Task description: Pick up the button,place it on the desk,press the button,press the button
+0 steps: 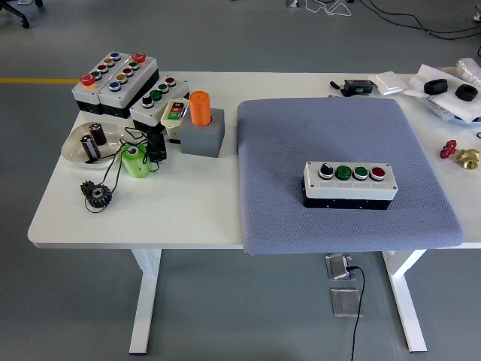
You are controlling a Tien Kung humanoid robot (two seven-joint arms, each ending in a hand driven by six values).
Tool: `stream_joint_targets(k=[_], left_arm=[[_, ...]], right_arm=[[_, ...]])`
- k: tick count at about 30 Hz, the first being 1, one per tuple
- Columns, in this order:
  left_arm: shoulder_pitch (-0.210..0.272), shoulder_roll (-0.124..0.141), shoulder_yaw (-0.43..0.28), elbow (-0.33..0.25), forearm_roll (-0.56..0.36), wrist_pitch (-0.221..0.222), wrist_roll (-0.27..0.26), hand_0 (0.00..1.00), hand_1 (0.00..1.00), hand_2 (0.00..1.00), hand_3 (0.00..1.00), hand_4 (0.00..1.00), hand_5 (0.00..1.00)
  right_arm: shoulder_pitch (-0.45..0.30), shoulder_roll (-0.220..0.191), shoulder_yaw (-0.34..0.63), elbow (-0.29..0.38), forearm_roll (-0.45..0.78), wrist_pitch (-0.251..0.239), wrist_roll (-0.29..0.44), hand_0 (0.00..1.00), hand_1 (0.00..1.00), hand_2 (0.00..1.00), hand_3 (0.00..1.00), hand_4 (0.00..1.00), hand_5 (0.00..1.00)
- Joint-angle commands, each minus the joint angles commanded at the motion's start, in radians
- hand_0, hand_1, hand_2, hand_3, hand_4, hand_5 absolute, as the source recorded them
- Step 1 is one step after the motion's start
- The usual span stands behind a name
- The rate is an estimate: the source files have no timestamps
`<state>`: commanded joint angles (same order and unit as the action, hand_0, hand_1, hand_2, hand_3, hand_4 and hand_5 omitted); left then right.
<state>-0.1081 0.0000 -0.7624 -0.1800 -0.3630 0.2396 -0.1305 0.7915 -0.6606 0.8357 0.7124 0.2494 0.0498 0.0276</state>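
Observation:
A white and black button box [349, 184] lies on the grey mat [338, 135] at the right half of the table. Its top carries a black knob [327, 170], two green buttons [344, 172] and a red button [378, 174] in a row. Neither of my hands is in view.
Several other button boxes [116, 79] stand at the back left. An orange cylinder in a grey block [201, 124], a clear dish [90, 143], a green cup [135, 161] and black gears [96, 194] lie on the left. Small parts [458, 154] and black caps [449, 89] sit at the far right.

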Motion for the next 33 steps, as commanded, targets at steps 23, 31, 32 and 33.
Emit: stream_joint_targets(k=[23,31,32,33], left_arm=[[-0.002,0.0,-0.001,0.0,0.004,-0.002,0.0,0.685,0.757,0.783,0.601,0.398,0.941],[-0.006,0.0,-0.004,0.0,0.008,-0.001,0.001,0.684,0.757,0.784,0.601,0.397,0.943],[-0.006,0.0,-0.003,0.0,0.008,-0.001,0.001,0.684,0.757,0.784,0.601,0.397,0.943],[-0.006,0.0,-0.003,0.0,0.008,-0.001,0.002,0.684,0.757,0.784,0.601,0.397,0.943]], right_arm=[[0.001,0.004,-0.021,0.008,0.012,-0.001,-0.013,0.814,0.765,0.795,0.748,0.613,0.564],[-0.003,0.003,-0.011,0.01,0.02,-0.001,-0.015,0.821,0.766,0.791,0.737,0.612,0.566],[-0.004,0.004,-0.01,0.01,0.02,-0.001,-0.016,0.821,0.766,0.791,0.737,0.612,0.566],[-0.005,0.004,-0.01,0.01,0.021,-0.002,-0.016,0.821,0.766,0.791,0.737,0.612,0.566]])
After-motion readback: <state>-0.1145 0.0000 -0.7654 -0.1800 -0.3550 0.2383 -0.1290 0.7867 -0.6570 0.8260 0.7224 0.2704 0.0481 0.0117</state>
